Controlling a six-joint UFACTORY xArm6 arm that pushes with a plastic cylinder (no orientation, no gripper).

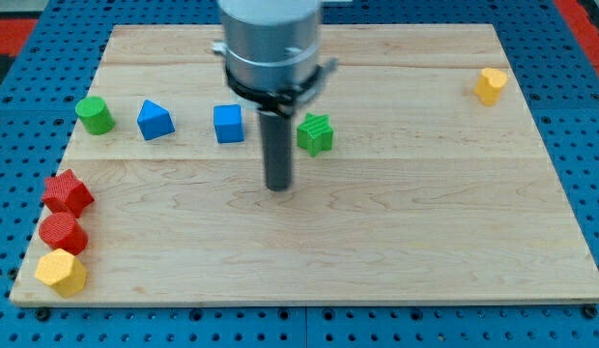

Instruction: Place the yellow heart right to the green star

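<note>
While my tip (279, 186) rests just below-left of the green star (316, 133), the yellow heart (491, 85) sits well apart at the view's upper right. I carry no pincer; best approach is circling behind the heart, then pushing leftward.

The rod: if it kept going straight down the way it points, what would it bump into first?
Just the wooden board. My tip already looks to rest on bare wood; the green star sits up and to the view's right of it, seemingly not touching.
</note>
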